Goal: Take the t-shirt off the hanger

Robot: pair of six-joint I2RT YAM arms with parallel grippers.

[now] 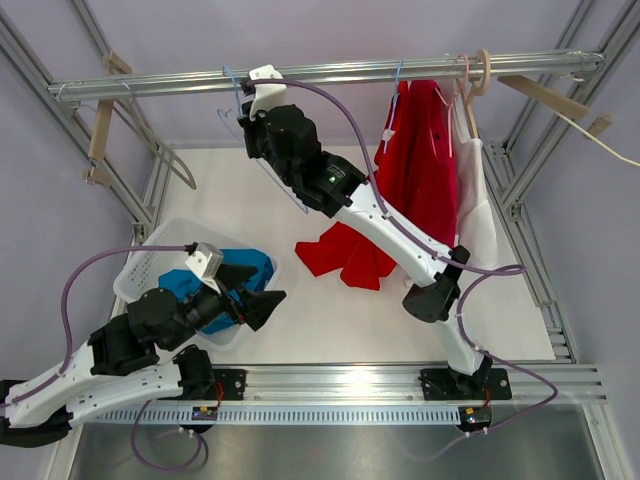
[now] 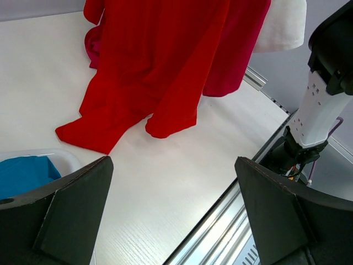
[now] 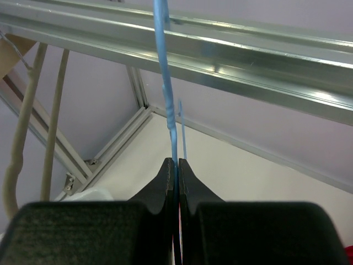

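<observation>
Right gripper (image 1: 246, 108) is up at the far edge of the table (image 1: 240, 200), just under the metal rail (image 1: 330, 75), and its fingers are pressed together on the thin blue hanger (image 1: 272, 172). From the right wrist camera the two black fingertips (image 3: 169, 171) meet on the blue wire, with no gap showing between them. That hanger carries no cloth, and its hook sits at the rail.

Now the red t-shirt (image 1: 345, 255): it hangs from the rail around the middle, a little toward the right edge, partly under the right arm's white link. The left wrist view shows its folds hanging down over the tabletop. Next to it, at the far right corner, a darker red garment (image 1: 420, 160) hangs from the rail beside a white one (image 1: 478, 190). The arm crosses in front, so I cannot quite tell whether the t-shirt touches that hanging cloth.

Over on the left edge, the left gripper (image 1: 262, 287) hovers with its fingers spread wide and nothing between them, just above the rim of a clear plastic bin (image 1: 140, 265) that holds a blue cloth (image 1: 255, 265). Wooden hangers (image 1: 100, 130) dangle at the far left corner
</observation>
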